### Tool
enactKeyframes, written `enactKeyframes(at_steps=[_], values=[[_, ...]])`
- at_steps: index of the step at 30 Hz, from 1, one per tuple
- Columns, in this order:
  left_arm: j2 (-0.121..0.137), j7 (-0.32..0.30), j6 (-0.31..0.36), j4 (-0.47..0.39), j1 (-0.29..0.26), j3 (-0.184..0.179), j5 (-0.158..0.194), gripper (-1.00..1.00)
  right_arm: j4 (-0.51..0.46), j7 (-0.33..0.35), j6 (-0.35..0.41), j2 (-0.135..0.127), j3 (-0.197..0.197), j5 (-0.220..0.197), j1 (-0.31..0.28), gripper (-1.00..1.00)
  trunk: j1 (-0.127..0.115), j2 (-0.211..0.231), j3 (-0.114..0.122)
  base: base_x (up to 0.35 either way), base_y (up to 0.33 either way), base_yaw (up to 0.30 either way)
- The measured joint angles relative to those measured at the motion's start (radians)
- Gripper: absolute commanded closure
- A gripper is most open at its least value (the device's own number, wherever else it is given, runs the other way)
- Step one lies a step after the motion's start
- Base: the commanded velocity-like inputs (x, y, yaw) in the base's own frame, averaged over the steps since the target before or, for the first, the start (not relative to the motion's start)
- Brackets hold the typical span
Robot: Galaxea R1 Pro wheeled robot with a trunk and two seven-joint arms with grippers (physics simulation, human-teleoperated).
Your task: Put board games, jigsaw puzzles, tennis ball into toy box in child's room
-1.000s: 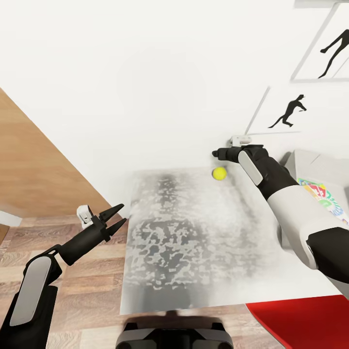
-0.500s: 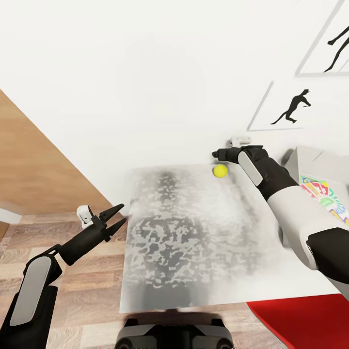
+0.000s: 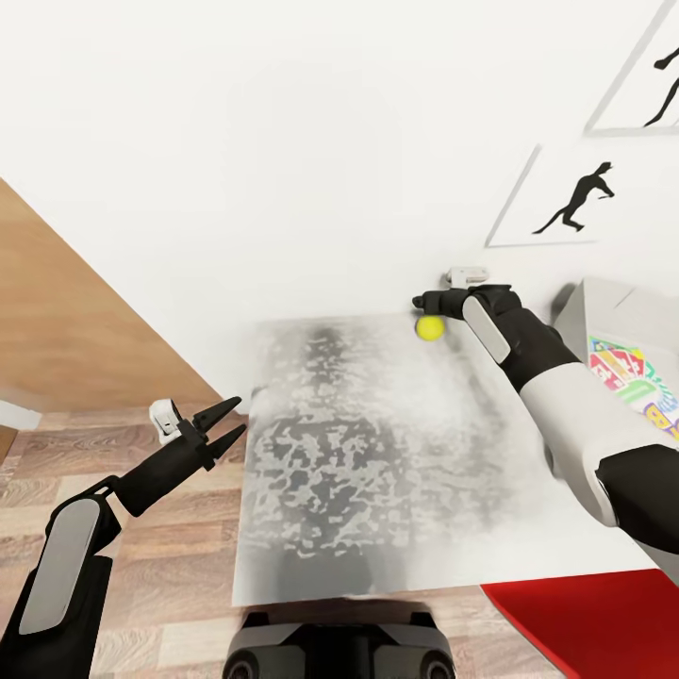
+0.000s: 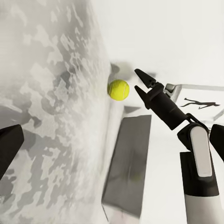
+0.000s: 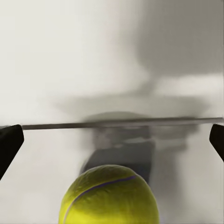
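White wall fills the back of the room, with black running-figure pictures (image 3: pixel 575 198) hung on it. Below it sits the table (image 3: pixel 377 453), pale grey with dark blotchy marks. Wood floor (image 3: pixel 179 566) shows beside the table.

The right arm reaches far forward over the table, bent at the elbow. The right gripper (image 3: pixel 422 301) points at the wall, and its fingers (image 4: pixel 147 86) are spread apart with nothing between them. The tennis ball (image 3: pixel 431 327) lies on the table near the back edge, just under and beside that gripper. From the right wrist camera the ball (image 5: pixel 108 196) looks big and close, and I cannot tell if the fingers touch it.

The left arm is held low over the floor, off the table's side. The left gripper (image 3: pixel 229 422) has its fingers open and holds nothing.

A colourful board game (image 3: pixel 637 377) lies in the toy box (image 3: pixel 613 306) at the far right.
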Motion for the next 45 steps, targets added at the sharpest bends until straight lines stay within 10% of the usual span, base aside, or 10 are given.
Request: enactKeyframes(at_steps=[45], values=[[-0.003,0.0,-0.001,0.0,0.0,-0.001,0.0,-1.0,0.001,0.0,0.01,-0.003,-0.001,-0.001,0.006,-1.0,0.0,0.0,-0.006,0.0,0.0,0.0]])
